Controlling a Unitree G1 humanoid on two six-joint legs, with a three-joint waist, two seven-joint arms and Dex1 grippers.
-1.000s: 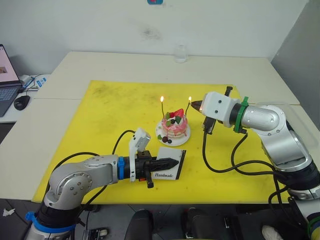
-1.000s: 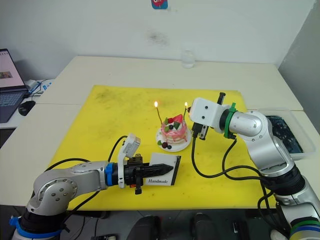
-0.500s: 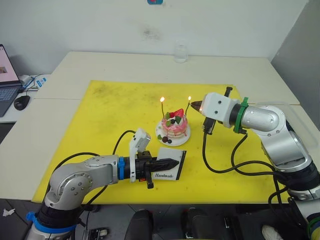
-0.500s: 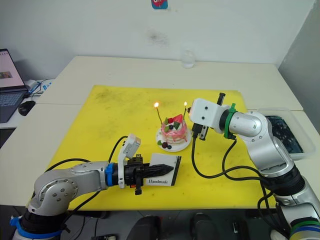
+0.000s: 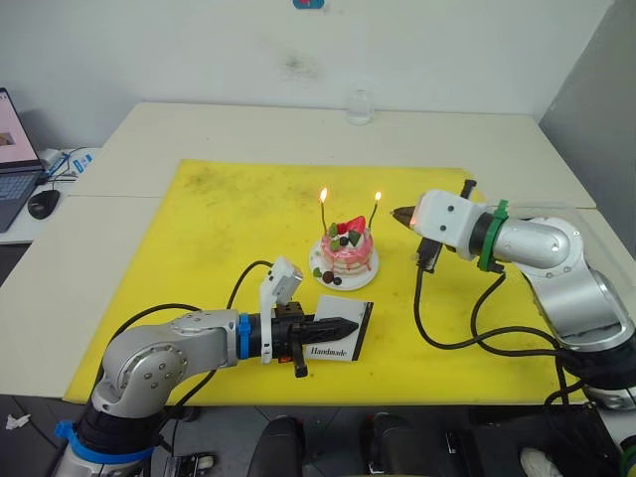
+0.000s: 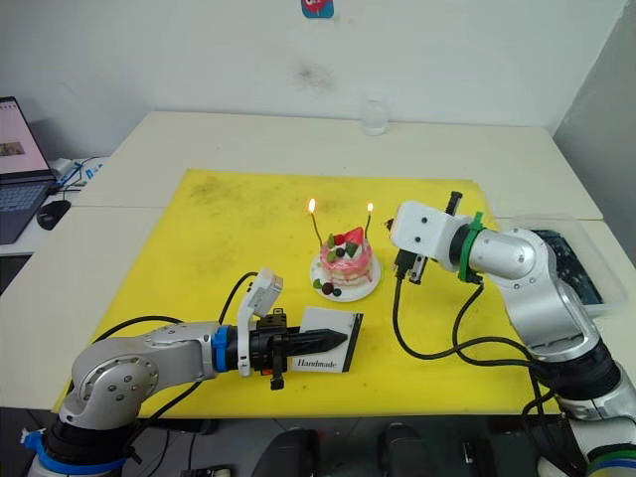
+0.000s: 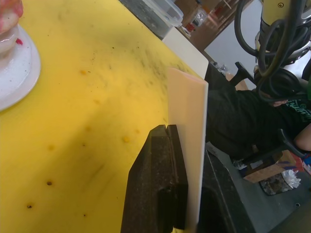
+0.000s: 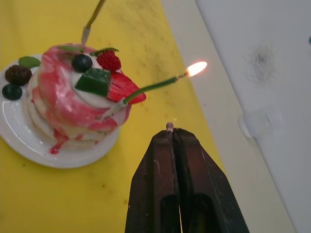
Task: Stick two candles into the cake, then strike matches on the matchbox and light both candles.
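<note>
Right gripper (image 5: 399, 212) has drawn back from the cake (image 5: 347, 250); fingers pressed together, pinching a match stub (image 8: 169, 126) at the tips. Both candles (image 5: 374, 211) stand in the cake, flames lit. Left gripper (image 5: 347, 323) stays clamped on the matchbox (image 5: 338, 339), which is held above the yellow mat (image 5: 219, 229) just in front of the cake's plate (image 5: 320, 273).

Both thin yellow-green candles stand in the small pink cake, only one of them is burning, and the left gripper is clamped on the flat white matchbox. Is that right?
Not quite: both thin yellow-green candles are burning, each tipped with a flame in the left eye view. The rest holds: they stand in the small pink cake, and the left gripper is clamped on the flat white matchbox.
</note>
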